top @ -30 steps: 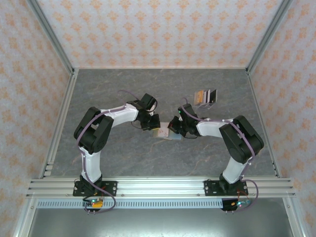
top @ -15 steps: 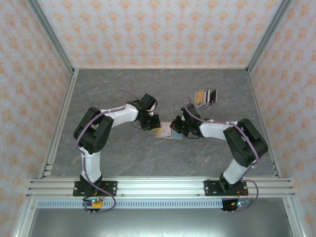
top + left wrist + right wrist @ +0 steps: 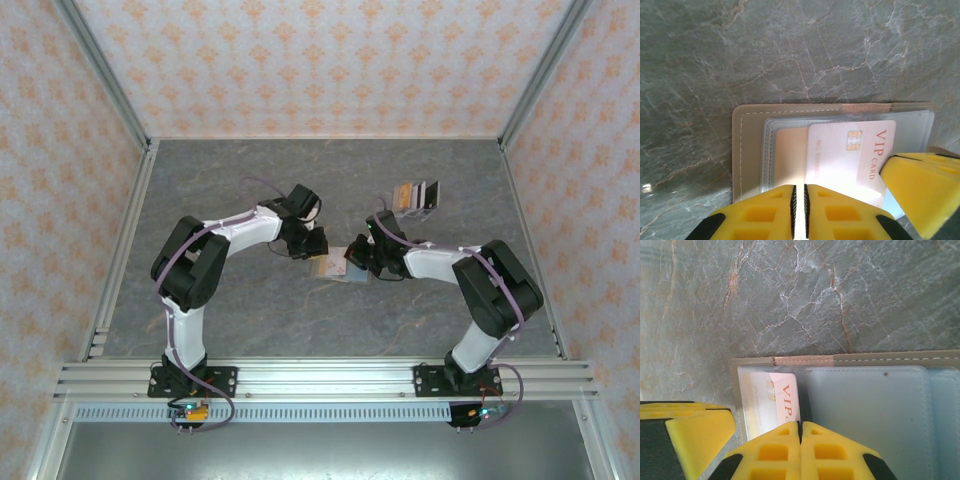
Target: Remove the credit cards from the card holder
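Card holder (image 3: 747,150): tan bifold, laid open mid-frame on grey marbled worktop (image 3: 790,50); light, floppy.
VIP card (image 3: 840,155): white plastic, stiff, slick; best pinched at its exposed edge.
Left gripper (image 3: 800,190): slightly open; grip cannot be told.
Right gripper (image 3: 800,427): closed on the VIP card's edge.

A: Finish of the bench (image 3: 790,50)?
B: Grey, stone-veined, smooth, faint sheen.
A: And the card holder (image 3: 747,150)?
B: Tan, matt, leather-like, stitched along the edge; clear glossy plastic inside.
A: The VIP card (image 3: 840,160)?
B: Smooth, glossy plastic.
A: The left tool (image 3: 800,200), the right tool (image 3: 800,432)?
B: Moulded yellow plastic, matt.
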Available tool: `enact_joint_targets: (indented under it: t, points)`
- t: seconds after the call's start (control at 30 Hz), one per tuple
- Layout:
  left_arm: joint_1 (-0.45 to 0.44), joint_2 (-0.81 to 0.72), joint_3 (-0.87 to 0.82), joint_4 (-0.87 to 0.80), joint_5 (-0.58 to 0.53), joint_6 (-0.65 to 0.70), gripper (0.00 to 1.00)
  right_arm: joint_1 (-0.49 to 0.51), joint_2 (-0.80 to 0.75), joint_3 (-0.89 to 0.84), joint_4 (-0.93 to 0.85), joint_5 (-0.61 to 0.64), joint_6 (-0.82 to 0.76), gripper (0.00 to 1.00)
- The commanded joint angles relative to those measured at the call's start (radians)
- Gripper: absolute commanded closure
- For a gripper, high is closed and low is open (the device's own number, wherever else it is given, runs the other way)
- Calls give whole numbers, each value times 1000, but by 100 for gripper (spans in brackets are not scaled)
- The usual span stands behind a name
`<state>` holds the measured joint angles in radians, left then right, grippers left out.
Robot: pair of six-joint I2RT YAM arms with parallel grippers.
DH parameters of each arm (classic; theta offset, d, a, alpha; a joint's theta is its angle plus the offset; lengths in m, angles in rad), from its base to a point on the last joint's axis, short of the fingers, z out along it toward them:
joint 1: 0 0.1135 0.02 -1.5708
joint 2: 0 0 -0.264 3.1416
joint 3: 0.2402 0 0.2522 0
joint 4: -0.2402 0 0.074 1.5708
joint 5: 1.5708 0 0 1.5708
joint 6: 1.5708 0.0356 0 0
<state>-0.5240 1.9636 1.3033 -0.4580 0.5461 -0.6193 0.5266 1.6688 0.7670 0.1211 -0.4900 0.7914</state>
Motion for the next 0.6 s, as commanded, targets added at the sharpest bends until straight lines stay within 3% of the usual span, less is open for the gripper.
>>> enact_joint_targets:
  t: [0.0,0.33,0.57]
  points:
    - [-9,38,24,-41,-1,28,86,-4,4,-3,23,10,-15,96]
    - [-9,56,-4,-33,2,28,90,-3,20,-1,109,-95,6,84]
    - [-10,57,-9,-35,-3,27,92,-4,38,11,111,-99,12,83]
